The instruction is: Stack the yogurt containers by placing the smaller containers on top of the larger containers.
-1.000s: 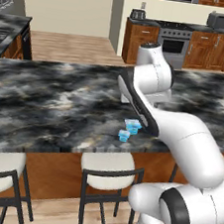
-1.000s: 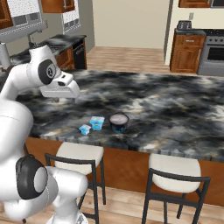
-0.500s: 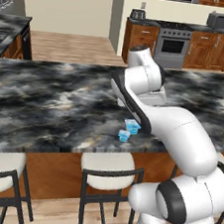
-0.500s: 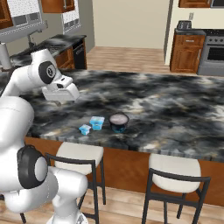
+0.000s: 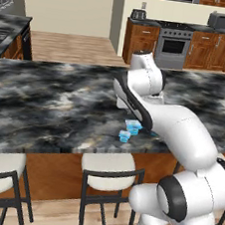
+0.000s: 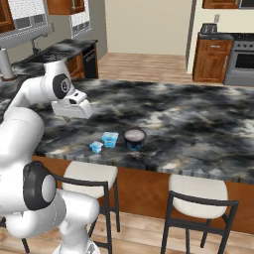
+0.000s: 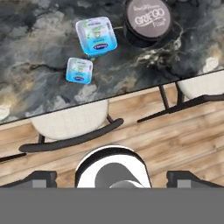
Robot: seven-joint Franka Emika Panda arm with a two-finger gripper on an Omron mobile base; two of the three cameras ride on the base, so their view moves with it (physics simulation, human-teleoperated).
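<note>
Hand view: tiny cup (image 7: 79, 70) looks light and rigid, so pinch its sidewalls gently; tool (image 6: 73, 109) fully open, empty, above the worktop (image 6: 198, 124).

Bright even rendered light, soft faint shadows, no glare, slightly coarse, sharp throughout

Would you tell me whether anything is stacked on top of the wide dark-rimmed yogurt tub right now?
No. The wide tub shows only its own printed lid. The bigger blue cup and tiny blue cup stand beside it on the marble counter. Its contents are hidden by the lid.
</note>
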